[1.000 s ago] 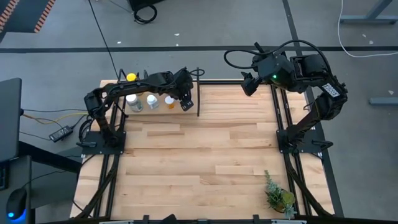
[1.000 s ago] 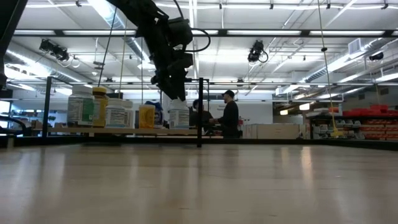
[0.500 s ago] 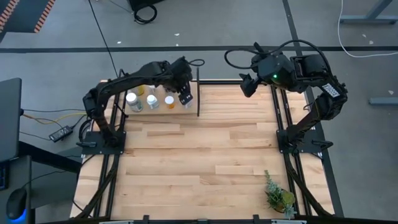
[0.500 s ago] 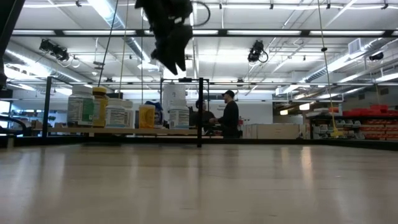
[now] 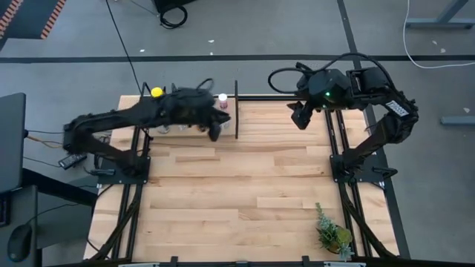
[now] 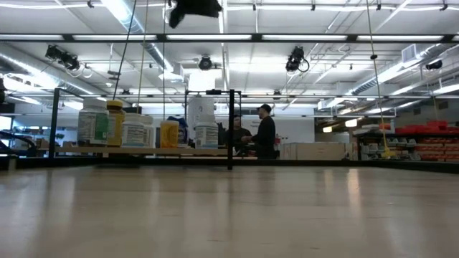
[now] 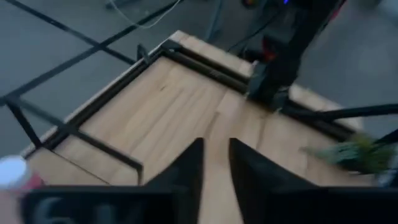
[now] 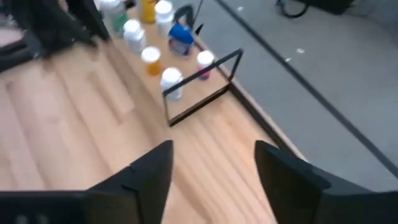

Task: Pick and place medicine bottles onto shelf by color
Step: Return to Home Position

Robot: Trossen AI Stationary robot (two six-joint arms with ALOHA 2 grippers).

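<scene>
Several medicine bottles stand upright in the shelf [image 6: 143, 151] at the table's far left. They include a white one [image 6: 206, 135] [image 8: 171, 81] next to the black divider [image 5: 236, 111], a pink one [image 5: 222, 98] [image 8: 205, 61], a blue one [image 8: 180, 34], an orange one [image 8: 151, 59] and an amber yellow-capped one [image 6: 115, 122]. My left gripper [image 5: 214, 130] [image 7: 216, 163] is high above the shelf, open by a narrow gap and empty. My right gripper [image 5: 300, 116] [image 8: 214, 163] hovers open and empty over the table's far right.
A small green plant [image 5: 331, 233] stands at the table's near right corner. Black rails [image 5: 335, 141] run along both sides of the table. The wide plank top [image 5: 237, 185] lies between the arms. People [image 6: 264, 132] stand in the room beyond the table.
My left gripper has risen from just above the white bottle by the divider to the top edge of the low view, and its arm has swung out toward the table's left. The white bottle stays upright on the shelf. My right gripper has moved slightly toward the near edge.
</scene>
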